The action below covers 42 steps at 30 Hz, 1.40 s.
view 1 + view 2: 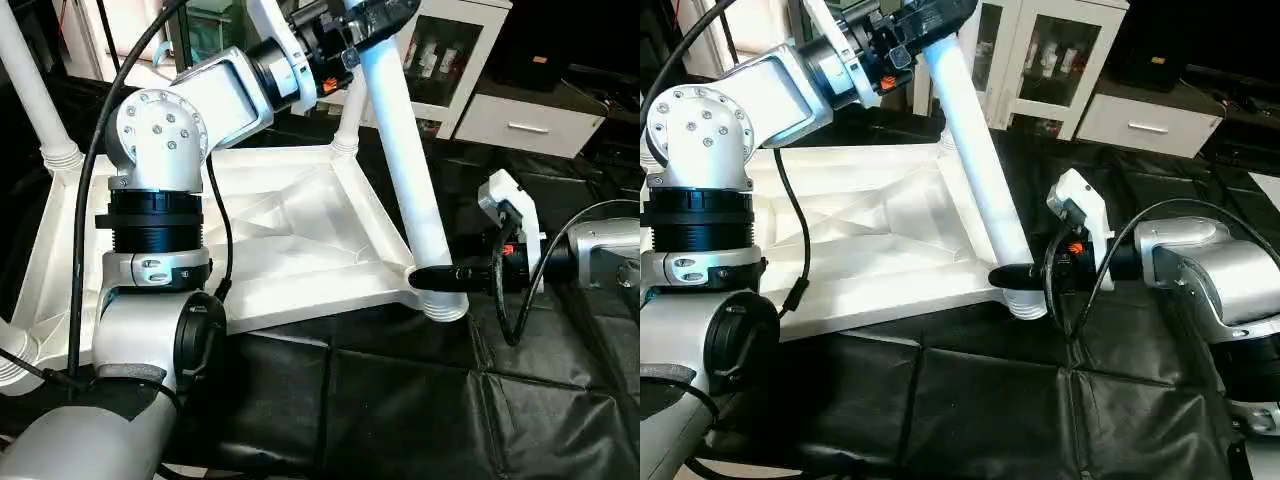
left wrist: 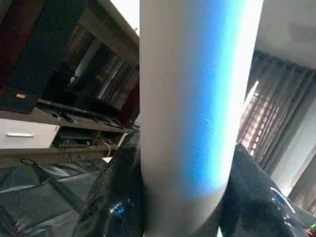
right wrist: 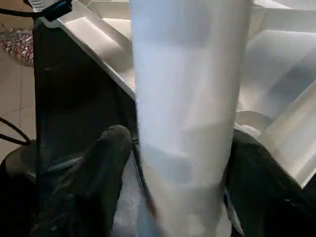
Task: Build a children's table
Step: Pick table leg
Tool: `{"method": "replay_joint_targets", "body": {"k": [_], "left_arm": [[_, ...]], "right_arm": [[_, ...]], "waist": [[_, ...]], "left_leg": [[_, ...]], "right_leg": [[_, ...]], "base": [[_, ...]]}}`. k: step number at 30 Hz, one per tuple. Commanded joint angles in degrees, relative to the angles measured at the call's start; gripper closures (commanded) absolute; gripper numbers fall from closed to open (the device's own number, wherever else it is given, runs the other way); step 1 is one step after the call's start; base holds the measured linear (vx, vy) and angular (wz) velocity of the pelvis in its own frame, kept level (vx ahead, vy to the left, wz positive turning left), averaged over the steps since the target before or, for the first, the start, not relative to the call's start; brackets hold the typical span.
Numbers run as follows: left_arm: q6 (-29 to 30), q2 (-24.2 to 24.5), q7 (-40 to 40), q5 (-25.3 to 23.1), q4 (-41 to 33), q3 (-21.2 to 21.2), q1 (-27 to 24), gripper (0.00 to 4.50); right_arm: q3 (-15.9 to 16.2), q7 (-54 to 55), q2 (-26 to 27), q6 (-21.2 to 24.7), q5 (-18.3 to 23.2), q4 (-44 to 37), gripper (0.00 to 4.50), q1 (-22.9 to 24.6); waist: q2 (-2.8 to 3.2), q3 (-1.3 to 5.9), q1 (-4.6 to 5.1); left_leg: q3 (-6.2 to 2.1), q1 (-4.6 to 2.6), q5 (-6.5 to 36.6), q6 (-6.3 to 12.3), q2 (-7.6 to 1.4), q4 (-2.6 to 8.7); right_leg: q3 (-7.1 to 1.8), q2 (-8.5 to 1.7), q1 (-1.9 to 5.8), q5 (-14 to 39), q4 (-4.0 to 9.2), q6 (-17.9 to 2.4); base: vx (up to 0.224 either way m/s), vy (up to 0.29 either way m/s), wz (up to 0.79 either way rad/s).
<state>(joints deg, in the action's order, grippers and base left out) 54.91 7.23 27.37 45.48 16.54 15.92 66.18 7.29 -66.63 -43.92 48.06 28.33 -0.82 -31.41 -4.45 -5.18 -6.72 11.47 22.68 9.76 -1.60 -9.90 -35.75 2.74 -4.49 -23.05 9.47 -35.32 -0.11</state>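
The black-sheeted work table [image 1: 400,410] carries the white table top [image 1: 290,240], which lies upside down with its X-ribbed underside facing up and its raised rim resting on the sheet. Behind it stand white cabinets [image 1: 1040,60] with glass doors. Legs already rise from the top's corner sockets: one at the far left corner [image 1: 30,90], and another at the far right corner [image 1: 350,115], mostly hidden behind the arm. A fourth leg [image 1: 405,170], a long tapered white tube, leans over the near right corner socket [image 1: 440,300], its lower end held in the air beside that socket and its upper end tilted back toward the left arm; it is not seated in the socket. The left gripper [image 1: 365,25] is clamped around the upper part of this leg, its black fingers [image 2: 113,197] pressed against both sides of the tube in the left wrist view. The right gripper [image 1: 1025,275] reaches in level from the right at the leg's lower end, just above the socket, with its fingers [image 3: 103,163] on either side of the tube; they appear close against it, though a slim gap may remain on one side.
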Motion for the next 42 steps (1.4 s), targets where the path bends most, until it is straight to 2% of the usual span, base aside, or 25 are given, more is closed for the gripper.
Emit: {"method": "replay_joint_targets", "body": {"k": [1, 2, 6, 8, 17, 18, 19, 21, 26, 27, 41, 42], "left_arm": [[0.3, -0.1, 0.5, 0.8, -1.1, -1.1, 1.7, 2.96], [0.5, -0.1, 0.8, 0.8, -1.1, -1.4, 1.7, 2.96], [0.7, 0.0, 1.3, 0.6, -1.2, -1.8, 1.6, 2.96], [0.9, -0.5, 1.3, 0.6, -1.7, -2.3, 1.3, 2.96], [1.4, -0.8, 1.0, 1.2, -2.8, -2.4, 0.9, 2.96], [1.4, -0.8, 1.0, 1.2, -2.8, -2.4, 0.9, 2.96], [1.5, -0.8, 0.9, 1.3, -2.9, -2.4, 1.0, 2.96], [1.7, -0.9, 1.0, 1.4, -3.0, -2.4, 1.1, 2.96], [1.8, -1.0, 1.1, 1.5, -3.3, -2.7, 1.2, 2.96], [1.8, -1.1, 1.2, 1.5, -3.3, -2.8, 1.2, 2.96], [2.6, -0.7, 3.1, 0.9, -5.3, -5.7, -0.3, 2.96], [2.5, -0.7, 3.1, 0.9, -5.4, -5.7, -0.3, 2.96]], "right_arm": [[0.1, 0.0, -0.4, -0.8, -0.7, -0.7, 1.8, 0.4], [0.4, -0.1, -0.5, -1.1, -0.8, -0.8, 2.13, 0.4], [0.9, -0.2, -0.7, -1.6, -1.1, -0.9, 2.23, 0.5], [1.4, -0.7, -0.8, -2.2, -1.4, -1.5, 2.54, 0.9], [3.3, -2.0, -1.9, -4.0, -3.1, -2.2, 2.65, 2.2], [3.3, -2.0, -1.9, -4.0, -3.1, -2.2, 2.3, 2.2], [3.4, -1.8, -1.8, -4.3, -3.4, -2.3, 2.3, 2.3], [3.6, -1.5, -1.4, -4.0, -3.5, -2.1, 1.95, 2.2], [4.3, -1.7, -1.6, -4.5, -4.0, -2.2, 1.58, 2.4], [4.6, -1.5, -1.7, -4.8, -4.3, -2.1, 1.52, 2.4], [4.3, -1.3, -1.3, -5.8, -5.1, -1.5, 1.52, 1.9], [4.3, -1.3, -1.3, -5.9, -5.1, -1.4, 1.52, 1.9]], "waist": [[-0.75, 5.05, -0.16], [-0.68, 5.09, -0.14], [-0.67, 5.04, -0.11], [-0.61, 5.04, -0.16], [-0.72, 5.04, -0.16], [-0.73, 5.04, -0.14], [-0.76, 5.04, -0.1], [-0.78, 5.01, -0.07], [-0.61, 5.01, -0.06], [-0.74, 5.03, -0.07], [-0.76, 5.0, -0.08], [-0.91, 5.01, -0.06]], "left_leg": [[-1.82, -1.97, 11.4, -1.33, -3.29, 3.9], [-1.86, -1.92, 11.1, -1.31, -3.32, 3.93], [-1.85, -1.98, 11.5, -1.44, -3.34, 3.95], [-1.82, -2.06, 11.7, -1.46, -3.36, 3.96], [-1.84, -1.92, 11.5, -1.23, -3.36, 3.94], [-1.85, -1.94, 11.5, -1.18, -3.35, 3.94], [-1.85, -1.92, 11.6, -1.16, -3.34, 3.93], [-1.85, -1.89, 11.7, -1.09, -3.32, 3.88], [-1.9, -1.93, 11.8, -1.18, -3.38, 3.96], [-1.88, -1.96, 11.9, -1.23, -3.38, 3.93], [-1.88, -1.96, 11.7, -1.07, -3.39, 3.9], [-1.87, -1.89, 11.7, -1.05, -3.4, 3.9]], "right_leg": [[-1.94, -4.55, 2.14, 20.5, 4.62, -9.3], [-1.94, -4.54, 2.2, 19.9, 4.54, -9.4], [-1.95, -4.52, 2.14, 20.0, 4.56, -9.5], [-1.97, -4.53, 2.08, 20.0, 4.6, -9.5], [-1.96, -4.55, 2.22, 20.1, 4.59, -9.4], [-1.93, -4.52, 2.2, 20.1, 4.58, -9.5], [-1.93, -4.51, 2.19, 20.2, 4.58, -9.4], [-1.95, -4.58, 2.21, 20.8, 4.68, -9.3], [-1.91, -4.47, 2.17, 20.1, 4.59, -9.7], [-1.91, -4.48, 2.17, 20.2, 4.58, -9.6], [-1.95, -4.55, 2.12, 21.0, 4.7, -9.2], [-1.94, -4.54, 2.18, 21.0, 4.64, -9.2]], "base": [[0.0, 0.0, 0.0], [0.0, 0.0, 0.0], [0.0, 0.0, 0.0], [0.0, 0.0, 0.0], [0.0, 0.0, 0.0], [0.0, 0.0, 0.0], [0.0, 0.0, 0.0], [0.0, 0.0, 0.0], [0.0, 0.0, 0.0], [0.0, 0.0, 0.0], [0.0, 0.0, 0.0], [0.0, 0.0, 0.0]]}}
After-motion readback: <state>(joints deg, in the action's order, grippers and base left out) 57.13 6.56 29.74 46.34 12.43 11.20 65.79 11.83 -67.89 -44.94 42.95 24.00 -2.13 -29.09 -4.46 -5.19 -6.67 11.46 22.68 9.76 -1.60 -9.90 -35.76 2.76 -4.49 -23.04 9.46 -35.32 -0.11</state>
